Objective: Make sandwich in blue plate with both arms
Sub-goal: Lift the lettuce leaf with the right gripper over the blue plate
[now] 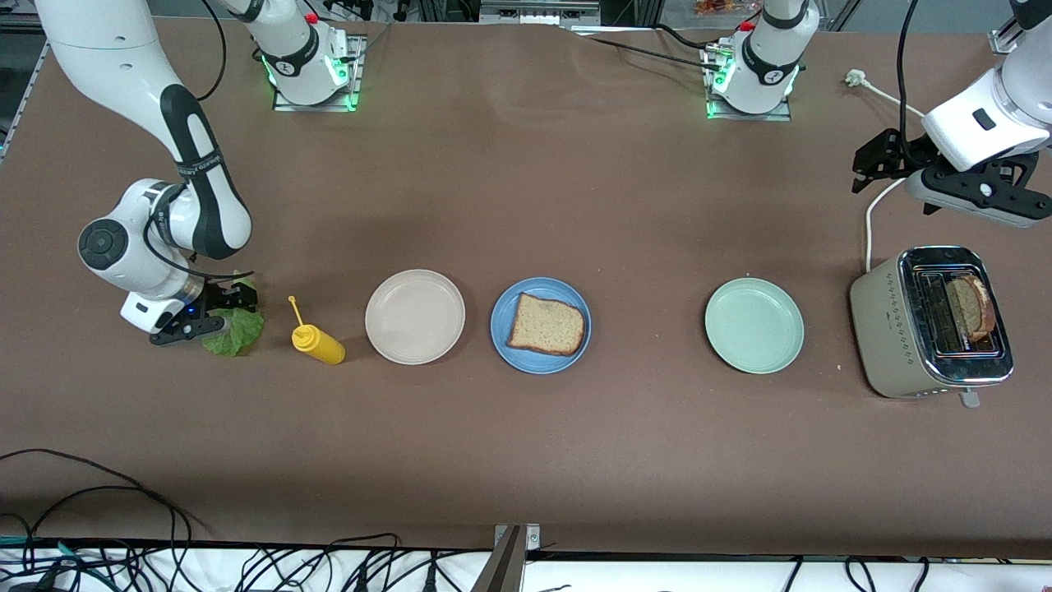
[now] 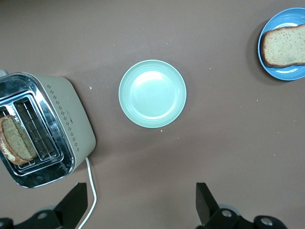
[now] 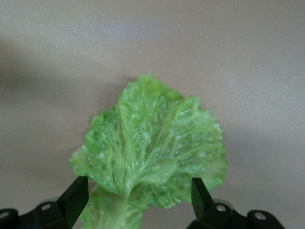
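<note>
**Item 1: crinkly green lettuce leaf** (image 3: 150, 152). You find it flat on the brown table at the right arm's end, beside the yellow squeeze bottle (image 1: 319, 341). The right gripper (image 1: 215, 314) is low over its stem end, black fingers (image 3: 71, 200) spread either side of the leaf and not yet pinching it. From the front the contact is hard to judge; it looks like a straddle, not a hold.

**Item 2: round mid-blue shallow plate** (image 1: 540, 326). It sits mid-table, between the round beige plate (image 1: 415, 316) and the round pale green plate (image 1: 754, 326). One square slice of brown wholemeal bread (image 1: 547, 325) lies on it, bare.

**Item 3: second brown bread slice** (image 1: 971, 307). It stands upright in a slot of the beige and chrome toaster (image 1: 929, 322), at the left arm's end.

**Item 4: left gripper** (image 1: 883, 160). It hangs in the air over the table near the toaster, fingers (image 2: 74, 205) released and holding nothing. This arm waits.

**Step in hand:** you are at the lettuce pick, with the base slice laid and the filling and top slice outstanding.

**Next move, as a judgement:** close gently on the leaf's stem end, since a thin limp leaf may slip or fold, lift clear of the bottle, then carry it past the beige plate and lay it on the slice.
</note>
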You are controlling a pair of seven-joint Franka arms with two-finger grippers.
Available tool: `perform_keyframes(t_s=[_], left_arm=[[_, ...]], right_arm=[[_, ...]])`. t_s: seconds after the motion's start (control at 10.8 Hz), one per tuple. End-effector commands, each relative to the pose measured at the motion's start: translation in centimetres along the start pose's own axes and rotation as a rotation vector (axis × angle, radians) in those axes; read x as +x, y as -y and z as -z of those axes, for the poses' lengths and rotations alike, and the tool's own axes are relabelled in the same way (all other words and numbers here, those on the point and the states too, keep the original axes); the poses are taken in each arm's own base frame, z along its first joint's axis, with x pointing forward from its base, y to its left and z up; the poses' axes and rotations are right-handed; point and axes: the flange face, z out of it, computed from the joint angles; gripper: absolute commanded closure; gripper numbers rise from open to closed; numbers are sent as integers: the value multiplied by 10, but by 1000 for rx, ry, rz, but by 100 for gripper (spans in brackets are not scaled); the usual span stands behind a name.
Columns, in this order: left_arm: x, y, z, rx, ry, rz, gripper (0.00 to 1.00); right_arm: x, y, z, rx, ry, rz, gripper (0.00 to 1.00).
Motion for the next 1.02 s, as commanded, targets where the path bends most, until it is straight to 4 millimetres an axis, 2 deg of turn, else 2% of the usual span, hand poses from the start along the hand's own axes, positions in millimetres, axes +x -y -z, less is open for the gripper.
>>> perform_keyframes(t_s=[0.0,0.09,0.18,0.46,0.65,0.74,0.92], left_arm=[[2,2,3,-5,10,14,0],[1,5,3,-6,10,16,0],[1,5,3,-6,10,17,0],[1,7,3,-6,11,22,0],[1,6,3,-6,10,20,0],[0,6,3,-6,10,20,0],[0,8,2,-8,12,17,0]], right_arm=[[3,8,11,18,-23,36,69],[3,8,17,32,-14,39,91],[4,12,25,47,-6,53,100],[15,17,40,70,0,109,100],[30,22,83,117,19,124,100],[46,33,111,145,23,152,100],[73,42,178,191,75,158,100]])
